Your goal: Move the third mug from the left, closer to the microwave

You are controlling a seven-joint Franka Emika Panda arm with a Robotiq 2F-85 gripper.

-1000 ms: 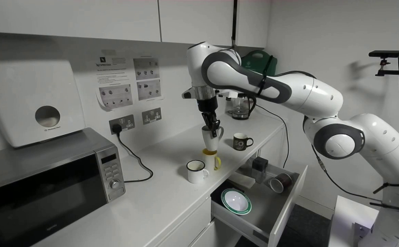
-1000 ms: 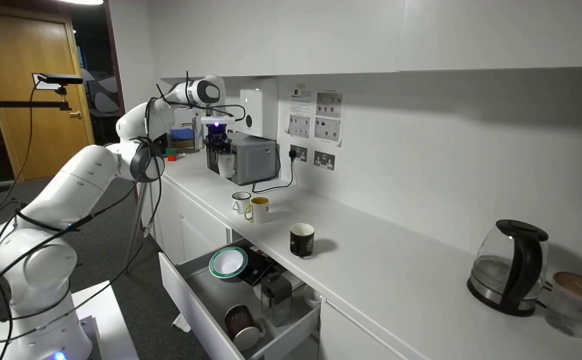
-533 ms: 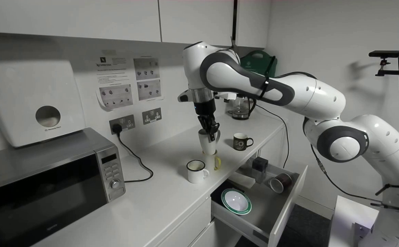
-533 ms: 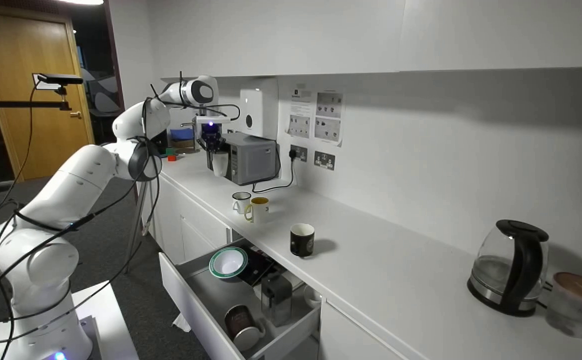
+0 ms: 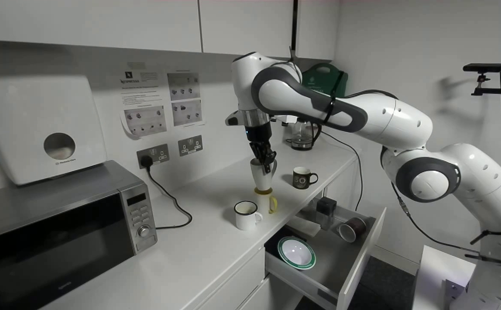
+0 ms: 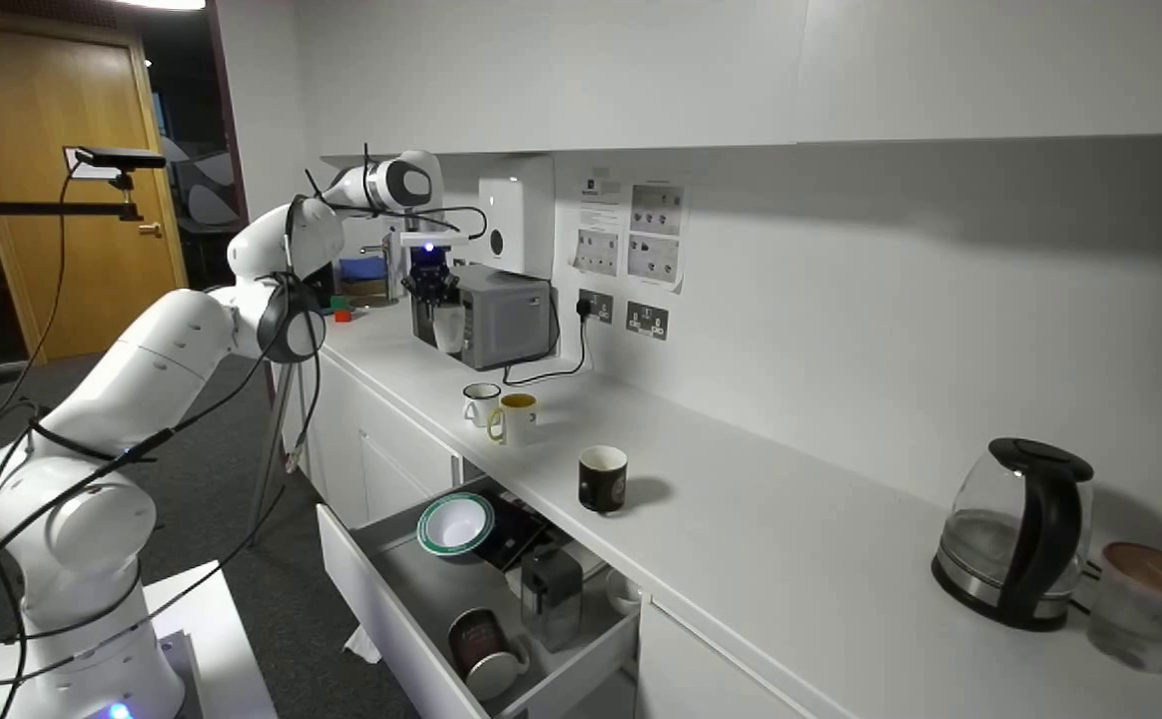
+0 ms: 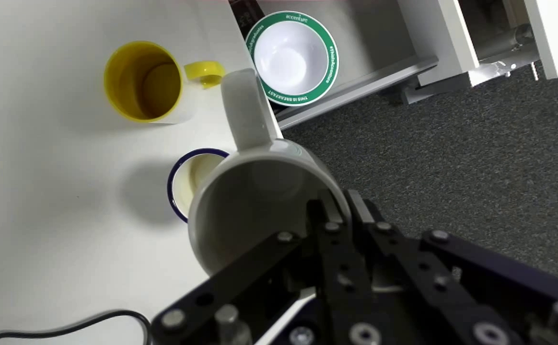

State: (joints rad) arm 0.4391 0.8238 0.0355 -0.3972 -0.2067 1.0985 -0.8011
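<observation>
White mug (image 5: 259,177) held aloft by its rim

The gripper (image 7: 346,208) is clenched on the white mug's rim, one finger inside and one outside. The white mug is clear of the counter (image 5: 199,254), roughly upright, its mouth up; whether it is wholly over the counter I cannot tell. In an exterior view its handle points right, and its base overlaps the yellow-lined mug (image 5: 262,202) in the line of sight; the wrist view shows the two apart.

In an exterior view the microwave (image 5: 65,232) stands at the near left, apart from the white mug. To its right sit the dark-rimmed mug (image 5: 245,220), the yellow-lined mug just beside it, then the dark mug (image 5: 301,179) farther off. The kettle (image 5: 303,138) stands at the far end. On the right, a drawer (image 5: 332,260) is pulled out, a green-rimmed bowl (image 5: 297,253) lying in it.
</observation>
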